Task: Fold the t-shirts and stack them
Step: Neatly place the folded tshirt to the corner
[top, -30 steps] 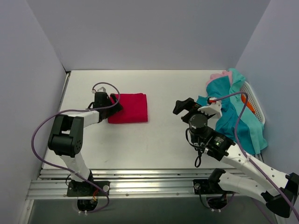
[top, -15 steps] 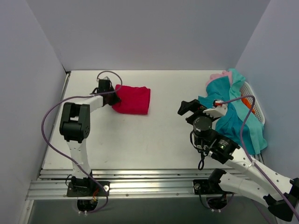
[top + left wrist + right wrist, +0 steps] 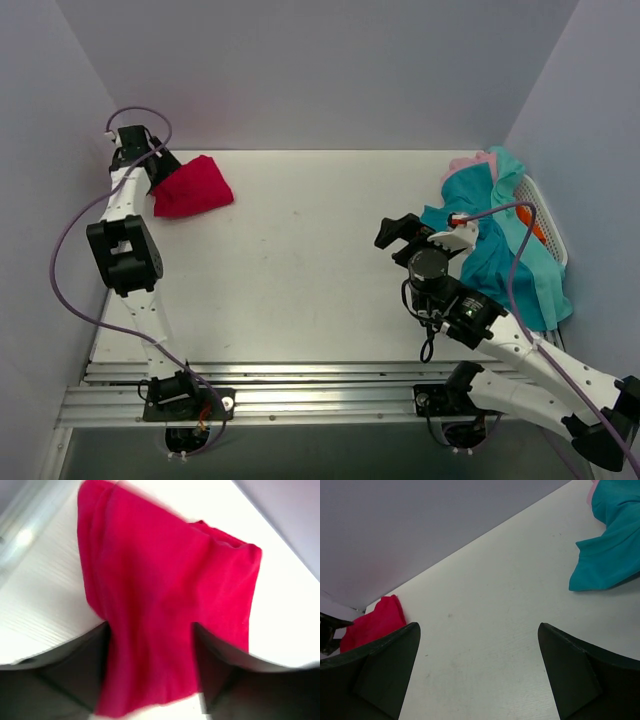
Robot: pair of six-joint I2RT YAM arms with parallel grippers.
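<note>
The left gripper (image 3: 160,172) is straddling the red tee (image 3: 195,186) at the table's (image 3: 320,250) far-left corner, grip unclear, while the right gripper (image 3: 398,230) is hovering wide open, empty, near the teal tees (image 3: 500,255).

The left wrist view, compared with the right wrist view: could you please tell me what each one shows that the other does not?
Only the left wrist view shows the creases of the red t-shirt close up, with the cloth lying between the fingers of the left claw. Only the right wrist view shows the teal t-shirts at the far right, the back wall, and the right claw, open with nothing in it. Both show the red t-shirt lying on the white table.
</note>
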